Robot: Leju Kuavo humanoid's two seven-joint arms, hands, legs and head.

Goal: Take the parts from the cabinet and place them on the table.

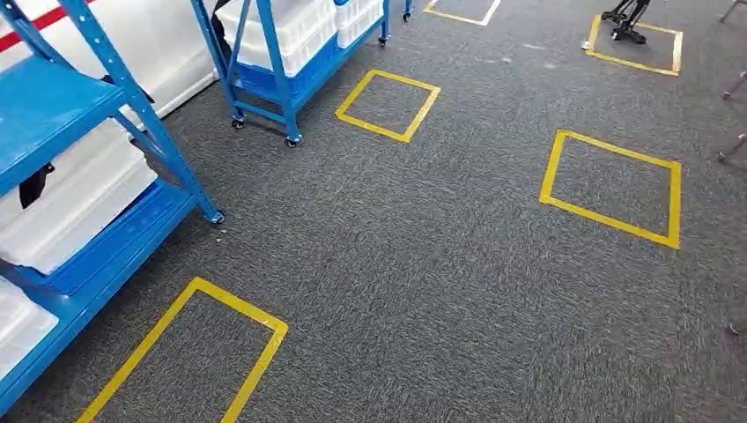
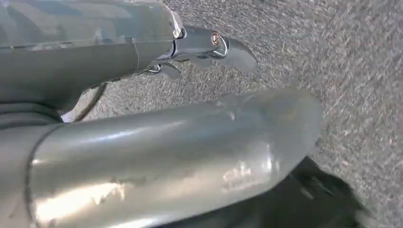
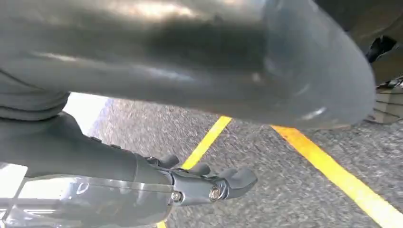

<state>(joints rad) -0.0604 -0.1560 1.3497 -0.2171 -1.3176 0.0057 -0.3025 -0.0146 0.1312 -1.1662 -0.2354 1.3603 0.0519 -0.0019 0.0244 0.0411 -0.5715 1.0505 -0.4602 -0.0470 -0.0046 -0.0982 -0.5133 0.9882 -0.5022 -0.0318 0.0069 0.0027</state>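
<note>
A blue shelf cabinet (image 1: 62, 97) stands at the left in the head view, with white plastic bins (image 1: 84, 189) on its lower levels. A small dark object (image 1: 33, 185) sits between the bins; I cannot tell what it is. My left hand (image 2: 157, 52) hangs over grey carpet, its dark fingers (image 2: 228, 47) stretched out and its thick thumb (image 2: 190, 147) apart, holding nothing. My right hand (image 3: 157, 185) also hangs over the carpet with fingers (image 3: 233, 180) extended and thumb (image 3: 237, 61) apart, and it is empty.
A second blue wheeled rack (image 1: 282, 62) with white bins stands further back. Yellow tape squares (image 1: 612, 189) mark the grey carpet (image 1: 423, 264); one (image 1: 189, 352) lies just beside the near cabinet. A black stand (image 1: 625, 22) sits at the far right.
</note>
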